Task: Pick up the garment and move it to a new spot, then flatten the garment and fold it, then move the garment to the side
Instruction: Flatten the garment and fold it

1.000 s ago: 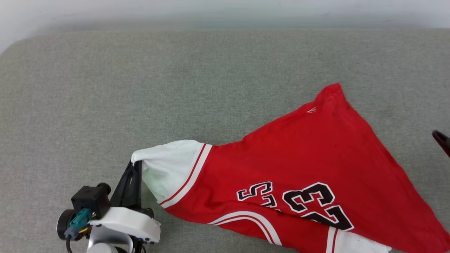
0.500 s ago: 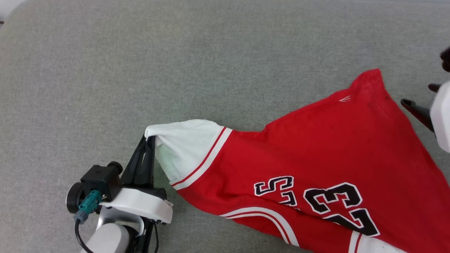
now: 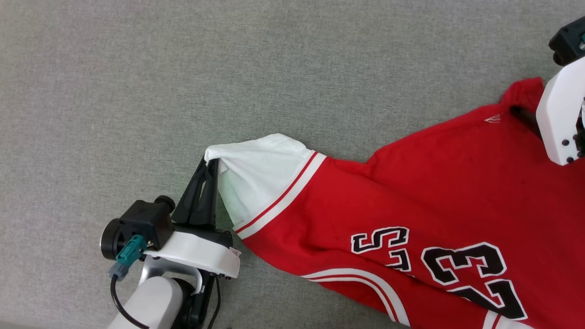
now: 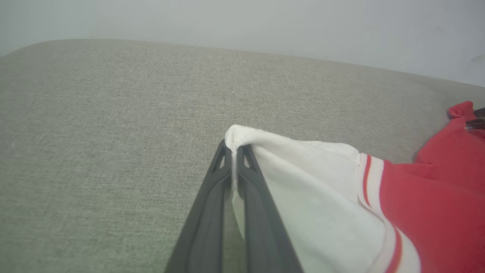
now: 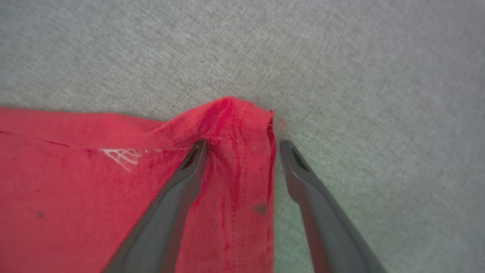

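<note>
Left gripper (image 3: pixel 211 161), in the head view, grips the garment's (image 3: pixel 388 192) white sleeve (image 3: pixel 260 169) on the grey surface (image 3: pixel 137 91). Left wrist view: its fingers (image 4: pixel 212 189) pinch the sleeve's edge. Right wrist view: right gripper (image 5: pixel 242 146) spread wide, straddling a red corner (image 5: pixel 235 117).

garment (image 3: pixel 411 183): red T-shirt, white sleeves, black "23";
pose: mostly flat; one sleeve tip (image 3: pixel 219 153) raised;
place: on grey upholstered surface (image 3: pixel 137 91)

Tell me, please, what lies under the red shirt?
The shirt rests on the grey cloth surface, which shows beside it. Anything directly beneath its red body is covered. The left pincer pinches the tip of the white sleeve.
</note>
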